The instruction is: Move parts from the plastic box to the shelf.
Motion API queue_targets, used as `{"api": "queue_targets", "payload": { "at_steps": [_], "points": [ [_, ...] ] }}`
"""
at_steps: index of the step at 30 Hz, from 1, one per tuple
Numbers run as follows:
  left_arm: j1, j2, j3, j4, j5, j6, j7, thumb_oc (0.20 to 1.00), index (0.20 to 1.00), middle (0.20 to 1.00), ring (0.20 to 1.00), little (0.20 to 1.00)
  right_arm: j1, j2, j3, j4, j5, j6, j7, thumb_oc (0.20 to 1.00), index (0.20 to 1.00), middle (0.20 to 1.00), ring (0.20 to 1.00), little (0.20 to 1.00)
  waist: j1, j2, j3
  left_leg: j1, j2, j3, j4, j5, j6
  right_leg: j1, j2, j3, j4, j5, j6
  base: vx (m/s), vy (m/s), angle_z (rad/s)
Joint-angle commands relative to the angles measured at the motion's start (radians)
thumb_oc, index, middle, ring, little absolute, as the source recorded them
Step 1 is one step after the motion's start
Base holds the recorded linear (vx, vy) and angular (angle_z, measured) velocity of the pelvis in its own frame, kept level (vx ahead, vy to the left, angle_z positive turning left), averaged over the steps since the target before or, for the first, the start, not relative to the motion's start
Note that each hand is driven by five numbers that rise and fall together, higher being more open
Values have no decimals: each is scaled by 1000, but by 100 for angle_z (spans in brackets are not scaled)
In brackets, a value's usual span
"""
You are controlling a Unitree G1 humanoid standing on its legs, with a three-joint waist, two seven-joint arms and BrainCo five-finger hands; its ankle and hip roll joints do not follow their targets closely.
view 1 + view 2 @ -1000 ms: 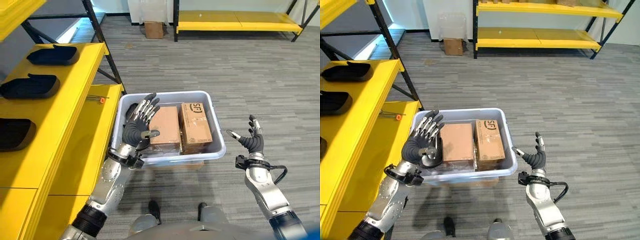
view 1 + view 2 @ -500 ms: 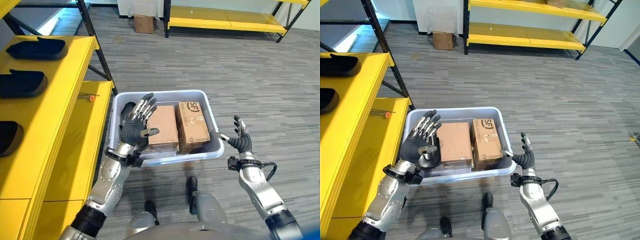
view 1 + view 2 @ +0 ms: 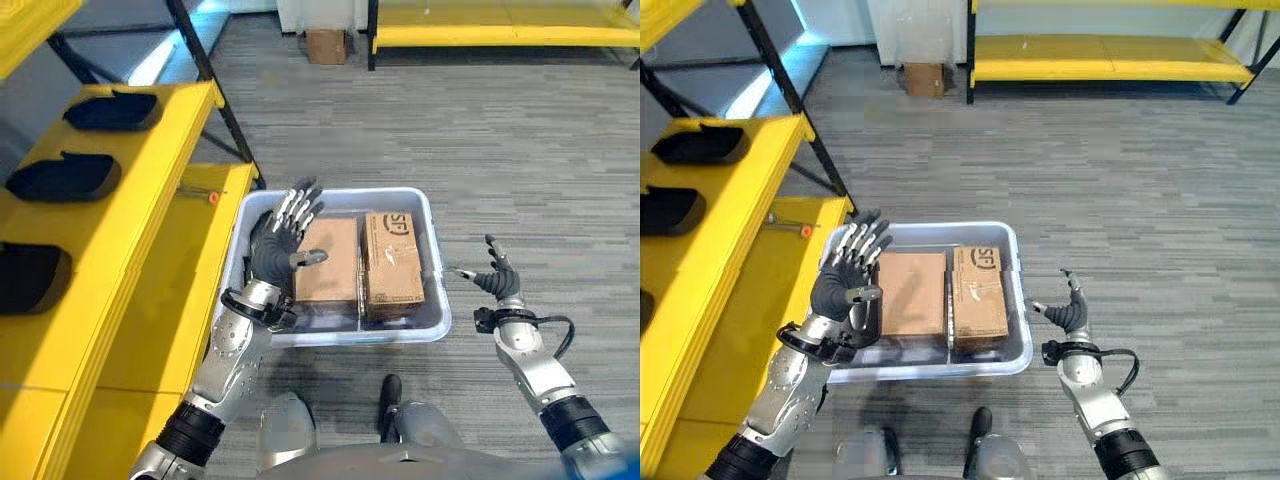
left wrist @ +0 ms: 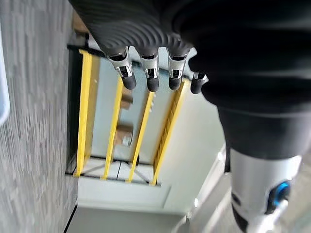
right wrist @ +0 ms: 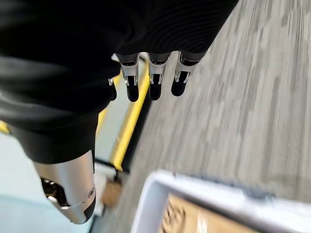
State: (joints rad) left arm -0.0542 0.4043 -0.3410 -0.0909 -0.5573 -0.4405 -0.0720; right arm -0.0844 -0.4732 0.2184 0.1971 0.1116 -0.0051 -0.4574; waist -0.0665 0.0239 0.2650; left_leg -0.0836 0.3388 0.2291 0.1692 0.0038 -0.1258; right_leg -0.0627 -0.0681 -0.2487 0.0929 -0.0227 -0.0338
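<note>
A pale plastic box (image 3: 432, 265) sits on the floor in front of me, holding two cardboard cartons (image 3: 327, 259) side by side and a dark part (image 3: 872, 325) at its left end. My left hand (image 3: 279, 245) hovers open over the box's left end, fingers spread and straight, holding nothing. My right hand (image 3: 493, 283) is open beside the box's right wall, apart from it. The yellow shelf (image 3: 150, 190) stands to my left with three black parts (image 3: 62, 177) lying on it.
A lower yellow shelf level (image 3: 185, 270) touches the box's left side, with a small orange-tipped item (image 3: 213, 198) on it. A black shelf post (image 3: 215, 90) rises behind. Another yellow rack (image 3: 1110, 60) and a small carton (image 3: 925, 78) stand far back across grey floor.
The camera has shifted, so the whole scene sits differently. My right hand has dropped a little and stays beside the box's right wall. The left hand stays open over the box.
</note>
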Motion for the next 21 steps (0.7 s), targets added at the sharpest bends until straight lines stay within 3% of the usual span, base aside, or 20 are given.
{"api": "queue_targets", "payload": {
  "at_steps": [1,8,15,19,21],
  "points": [
    [2,4,39,-32,41,-8,72,1000,1000,1000,1000,1000,17,-34,-20,-106,-8,-52,-21,1000,1000,1000,1000,1000,-6,0,-20,110,-51,21,-138,112,7,17,-96,5,122,-50,98,47,354,-58],
    [-38,8,24,-25,136,11,212,1000,1000,1000,1000,1000,16,-10,-40,-148,-13,-53,-22,1000,1000,1000,1000,1000,-19,-12,25,98,-98,33,-154,63,21,-21,-108,25,86,-5,131,-35,142,4],
    [-106,17,14,-7,235,112,372,1000,1000,1000,1000,1000,-60,-11,-34,-160,2,-62,-68,1000,1000,1000,1000,1000,18,-35,109,-5,-120,10,-122,50,33,-78,-110,19,63,15,141,-136,-27,21],
    [-130,20,6,-18,282,91,328,1000,1000,1000,1000,1000,-79,-17,-39,-177,-4,-73,-81,1000,1000,1000,1000,1000,29,-37,146,-55,-120,3,-91,50,32,-106,-108,16,76,11,135,-76,-43,1],
    [-150,20,-10,-13,281,151,382,1000,1000,1000,1000,1000,-106,-29,-31,-169,-6,-89,-89,1000,1000,1000,1000,1000,33,-35,168,-87,-118,-3,-70,51,31,-132,-106,14,96,5,131,-78,-37,-2]
  ]
}}
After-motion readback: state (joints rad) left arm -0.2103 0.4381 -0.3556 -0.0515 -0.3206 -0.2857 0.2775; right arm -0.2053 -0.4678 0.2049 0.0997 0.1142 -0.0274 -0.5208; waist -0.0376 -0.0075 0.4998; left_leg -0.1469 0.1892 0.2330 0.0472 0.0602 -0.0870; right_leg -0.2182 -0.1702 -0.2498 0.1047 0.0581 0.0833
